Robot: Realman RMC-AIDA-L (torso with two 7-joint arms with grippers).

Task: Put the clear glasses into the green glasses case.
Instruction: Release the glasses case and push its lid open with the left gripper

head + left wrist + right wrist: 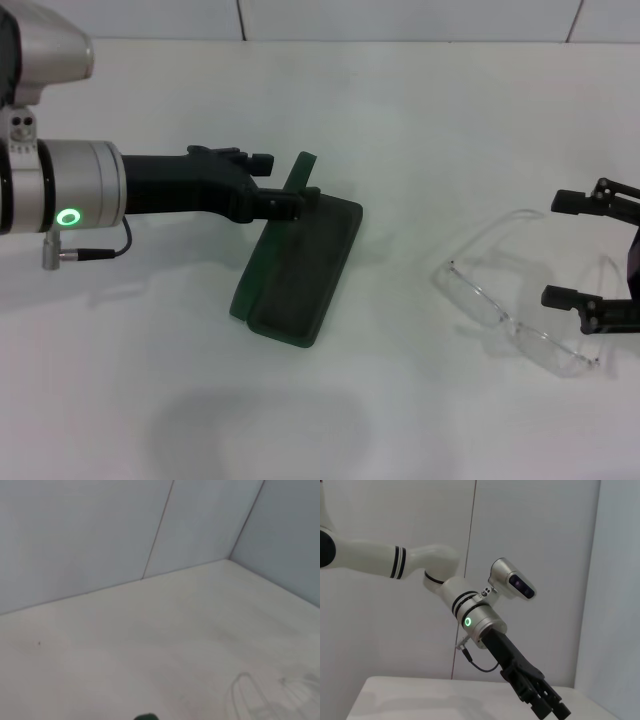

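Left arm (pixel 70 190): reaches in from 9 o'clock of the head view, a green ring lit on its wrist and a thin cable looping beneath it.
Left gripper (pixel 295 190): sits at the case's raised lid; one black finger (pixel 285 203) lies against the lid's near face and the other shows at its far side, so the fingers appear open around the lid's edge.
Case (pixel 300 265): dark green, open on the white table (pixel 400 100) just left of centre; the lid stands tilted up along the 11 o'clock side and the dark-lined tray lies flat, running toward 7 o'clock.
Glasses (pixel 510 300): clear, resting on the table at 3 o'clock of the case and well apart from it, arms unfolded and pointing toward 1 o'clock, lens edge toward 7 o'clock.
Right gripper (pixel 600 250): enters at the 3 o'clock edge, black fingers released and spread, one above and one below the glasses' far arm, close to the frame; contact cannot be told.
Left wrist view: bare table, wall panels, a sliver of green at 6 o'clock and the faint outline of the glasses at 5 o'clock.
Right wrist view: the left arm and its gripper seen across the table against the wall.
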